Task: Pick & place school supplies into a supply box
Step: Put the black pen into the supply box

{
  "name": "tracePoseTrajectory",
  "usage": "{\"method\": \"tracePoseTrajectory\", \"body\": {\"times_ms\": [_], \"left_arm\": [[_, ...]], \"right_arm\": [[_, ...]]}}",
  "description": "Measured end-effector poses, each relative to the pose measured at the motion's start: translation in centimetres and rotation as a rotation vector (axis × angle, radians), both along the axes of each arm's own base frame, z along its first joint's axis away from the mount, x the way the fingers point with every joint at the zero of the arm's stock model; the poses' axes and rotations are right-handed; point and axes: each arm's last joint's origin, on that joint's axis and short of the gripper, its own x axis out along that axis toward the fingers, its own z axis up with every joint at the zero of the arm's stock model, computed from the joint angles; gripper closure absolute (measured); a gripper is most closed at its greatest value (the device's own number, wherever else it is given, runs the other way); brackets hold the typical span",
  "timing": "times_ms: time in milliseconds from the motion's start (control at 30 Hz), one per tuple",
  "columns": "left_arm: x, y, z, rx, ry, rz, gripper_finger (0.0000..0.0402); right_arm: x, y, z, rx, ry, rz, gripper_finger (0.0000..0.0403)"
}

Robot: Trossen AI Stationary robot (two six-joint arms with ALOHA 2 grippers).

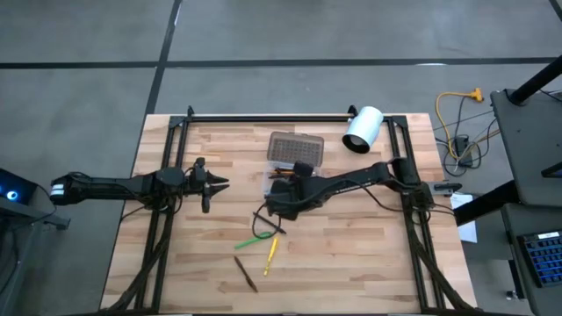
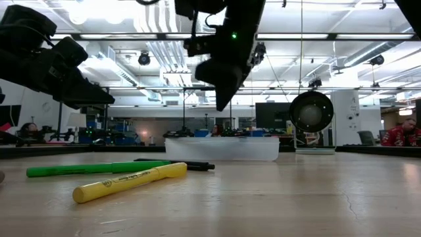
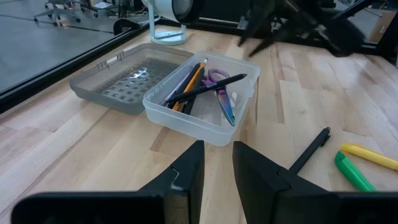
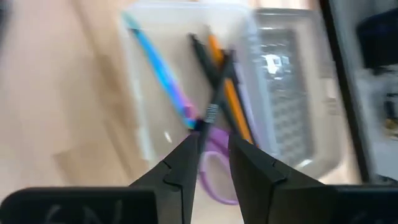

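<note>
High view: the right gripper [image 1: 279, 209] hovers above the supply box [image 1: 283, 178], its jaws a narrow gap apart with nothing between them. The left gripper [image 1: 215, 183] waits to the left, likewise empty. The green marker [image 1: 253, 239], yellow pen [image 1: 271, 254] and brown pencil [image 1: 246, 273] lie on the table: light, stiff, slippery; best pinched mid-shaft.

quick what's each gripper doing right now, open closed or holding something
Left gripper: open a little, holding nothing, waiting left of the supply box.
Right gripper: above the supply box, slightly open, holding nothing.
</note>
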Motion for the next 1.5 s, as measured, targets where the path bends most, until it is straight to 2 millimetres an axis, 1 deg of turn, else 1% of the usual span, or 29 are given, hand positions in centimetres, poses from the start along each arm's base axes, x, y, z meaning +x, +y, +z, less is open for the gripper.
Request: {"method": "tracePoseTrajectory", "body": {"times_ms": [233, 367, 500, 533, 633, 733, 833, 967, 1133, 1200, 1500], "left_arm": [[0.0, 0.0, 0.0, 0.0, 0.0, 0.0, 0.0332], [0.0, 0.0, 0.0, 0.0, 0.0, 0.0, 0.0332], [0.0, 0.0, 0.0, 0.0, 0.0, 0.0, 0.0332], [0.0, 0.0, 0.0, 0.0, 0.0, 0.0, 0.0332], [0.0, 0.0, 0.0, 0.0, 0.001, 0.0, 0.0332], [0.0, 0.0, 0.0, 0.0, 0.0, 0.0, 0.0332], [0.0, 0.0, 0.0, 0.0, 0.0, 0.0, 0.0332], [0.0, 0.0, 0.0, 0.0, 0.0, 0.0, 0.0332], [0.0, 0.0, 0.0, 0.0, 0.0, 0.0, 0.0332], [0.0, 0.0, 0.0, 0.0, 0.0, 0.0, 0.0332], [0.0, 0.0, 0.0, 0.0, 0.0, 0.0, 0.0332]], "right_arm": [[0.5, 1.5, -0.5, 0.09, -0.024, 0.047, 0.0329], [0.9, 1.8, -0.5, 0.201, -0.065, 0.07, 0.033], [1.3, 2.3, -1.1, 0.287, -0.088, 0.032, 0.0328], [1.5, 2.4, -1.4, 0.298, -0.08, 0.032, 0.0328], [2.0, 2.7, -1.7, 0.351, -0.082, 0.04, 0.0328], [2.5, 2.9, -1.2, 0.403, -0.113, 0.018, 0.033], [3.1, 3.1, -1.4, 0.426, -0.112, 0.015, 0.0334], [3.8, 3.5, -2.3, 0.466, -0.087, 0.024, 0.0335], [4.5, 4.1, -2.9, 0.501, -0.062, 0.037, 0.0335], [4.7, 4.2, -2.8, 0.503, -0.069, 0.04, 0.0335], [4.8, 4.2, -3.3, 0.501, -0.064, 0.037, 0.0335]]}}
